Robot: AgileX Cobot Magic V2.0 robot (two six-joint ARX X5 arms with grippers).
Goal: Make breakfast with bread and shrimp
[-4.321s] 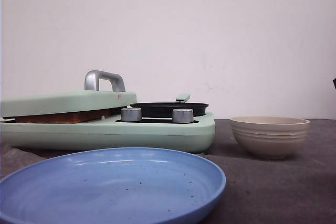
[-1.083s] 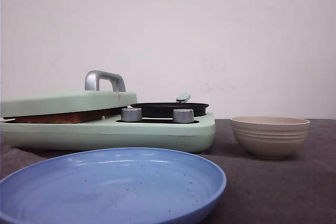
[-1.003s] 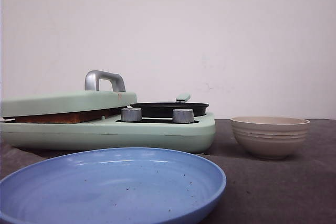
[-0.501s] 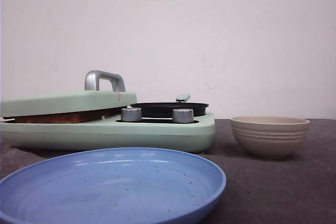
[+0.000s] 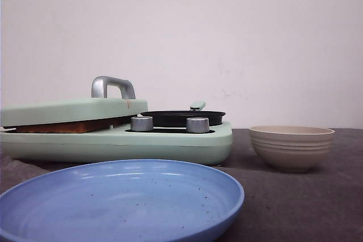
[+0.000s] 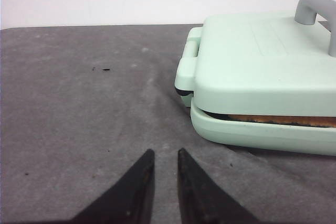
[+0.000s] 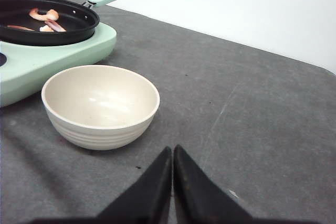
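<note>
One dark grey cloth-covered table (image 5: 295,202) before a plain white wall (image 5: 227,32).

Your tabletop (image 7: 252,103) is grey and cloth-covered. Directly on it you have a mint cooker (image 5: 170,143), a cream bowl (image 5: 291,147) and a blue plate (image 5: 122,202).

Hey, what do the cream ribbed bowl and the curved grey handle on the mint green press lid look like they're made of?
The cream ribbed bowl looks like glazed ceramic or stoneware: soft sheen inside, thick rim, moulded ridges. It could also be melamine. The curved grey handle on the mint green press lid looks like brushed or cast metal, going by its dull silver highlights, though silver-painted plastic is possible.
</note>
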